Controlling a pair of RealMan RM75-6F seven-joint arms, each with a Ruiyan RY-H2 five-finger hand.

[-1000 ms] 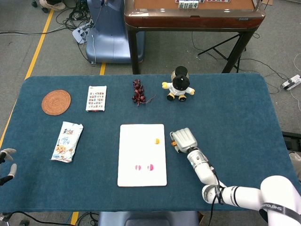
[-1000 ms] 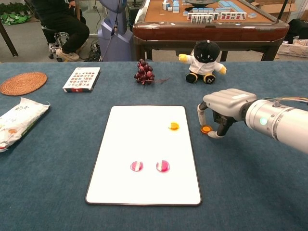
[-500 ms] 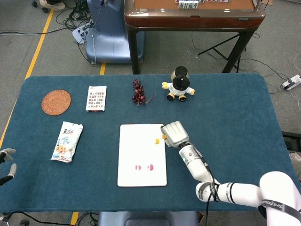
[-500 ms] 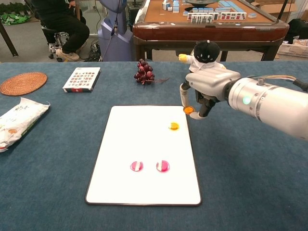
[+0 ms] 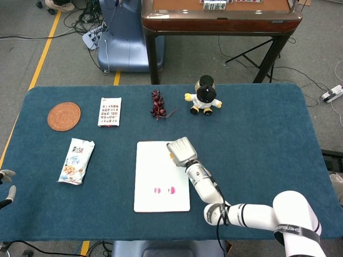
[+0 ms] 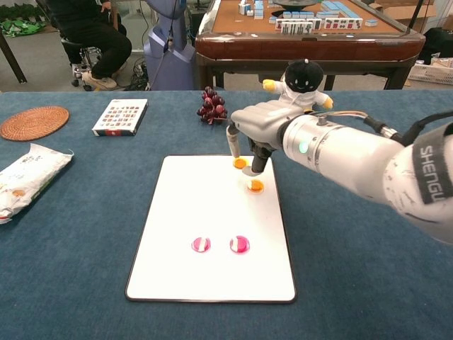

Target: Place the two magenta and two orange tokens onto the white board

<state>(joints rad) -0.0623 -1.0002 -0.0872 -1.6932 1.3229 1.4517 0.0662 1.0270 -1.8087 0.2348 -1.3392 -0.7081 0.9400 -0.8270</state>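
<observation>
A white board (image 6: 205, 227) (image 5: 155, 179) lies on the blue table. Two magenta tokens (image 6: 201, 244) (image 6: 239, 244) sit side by side on its near half, the same pair in the head view (image 5: 158, 190) (image 5: 172, 189). One orange token (image 6: 255, 186) lies on the board near its far right corner. My right hand (image 6: 256, 124) (image 5: 181, 150) hovers over that corner and pinches the second orange token (image 6: 241, 163) between thumb and finger, just above the board. My left hand (image 5: 5, 184) shows only at the head view's left edge, fingers apart, holding nothing.
Along the far side stand a plush toy (image 6: 303, 81), a grape bunch (image 6: 212, 105), a card pack (image 6: 120, 116) and a woven coaster (image 6: 34, 122). A snack bag (image 6: 28, 173) lies at the left. A mahjong table (image 6: 304, 28) stands behind.
My right hand has carried the orange token leftward from the blue cloth right of the board to above the board's far right corner. The left hand has barely moved.
</observation>
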